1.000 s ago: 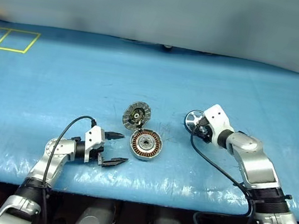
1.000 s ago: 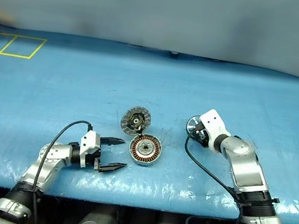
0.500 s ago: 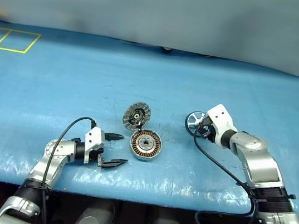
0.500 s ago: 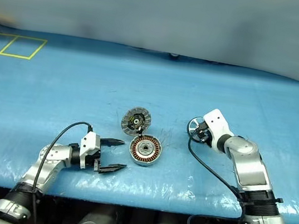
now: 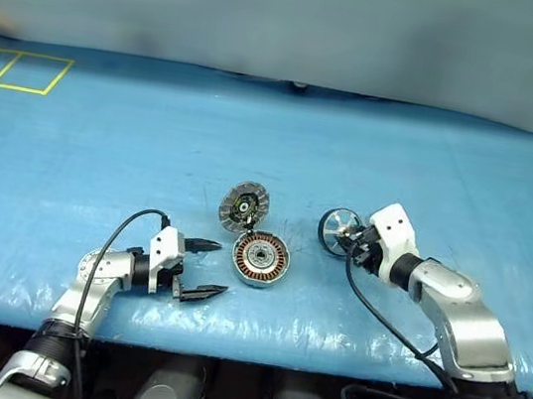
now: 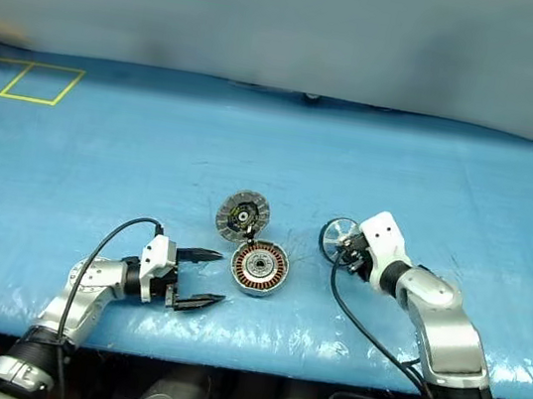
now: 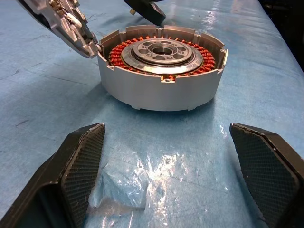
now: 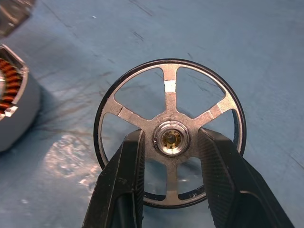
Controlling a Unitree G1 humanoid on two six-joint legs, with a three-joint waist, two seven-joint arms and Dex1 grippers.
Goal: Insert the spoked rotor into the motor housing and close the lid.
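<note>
Right now the right gripper (image 8: 168, 166) pinches the hub of the spoked rotor (image 8: 169, 102), a flat black-rimmed wheel with silver spokes, holding it off the blue table cover (image 5: 104, 145) just right of the motor housing (image 5: 260, 257), a round grey metal cup ringed with copper windings. Gripped only at the hub, it could, I judge, tilt or slip and jam against the housing wall. One rotor, one housing, one hinged grey lid (image 5: 244, 204) standing open, and two grippers, the left gripper (image 5: 204, 269) spread wide, holding nothing.
</note>
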